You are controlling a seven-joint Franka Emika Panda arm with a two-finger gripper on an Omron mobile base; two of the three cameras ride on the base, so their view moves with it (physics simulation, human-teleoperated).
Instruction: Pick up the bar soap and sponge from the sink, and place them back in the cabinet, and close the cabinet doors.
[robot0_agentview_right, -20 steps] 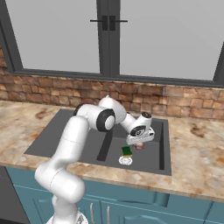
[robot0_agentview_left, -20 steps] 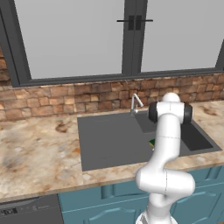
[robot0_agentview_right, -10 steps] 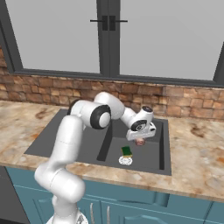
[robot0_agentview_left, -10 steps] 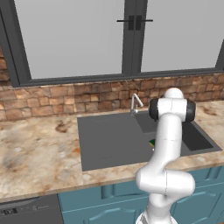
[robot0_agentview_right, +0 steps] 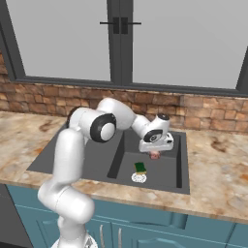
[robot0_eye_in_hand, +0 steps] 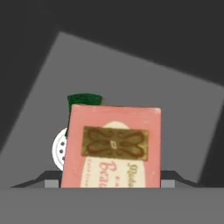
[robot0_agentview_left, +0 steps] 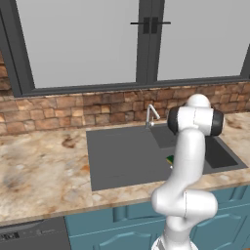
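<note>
One bar soap point(robot0_eye_in_hand: 113, 148) in the hand point(robot0_agentview_right: 155, 154), above the sink point(robot0_agentview_right: 180, 164) floor.

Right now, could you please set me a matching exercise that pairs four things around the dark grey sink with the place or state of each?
Things:
1. pinkish-brown bar soap
2. green-and-yellow sponge
3. white round drain
4. silver faucet

Places or states:
A. set flat in the basin floor, at the near side
B. stands on the sink's back rim, by the brick wall
C. clamped in the gripper, above the basin floor
D. lies on the basin floor, just behind the drain

Pairs: 1-C, 2-D, 3-A, 4-B
</note>
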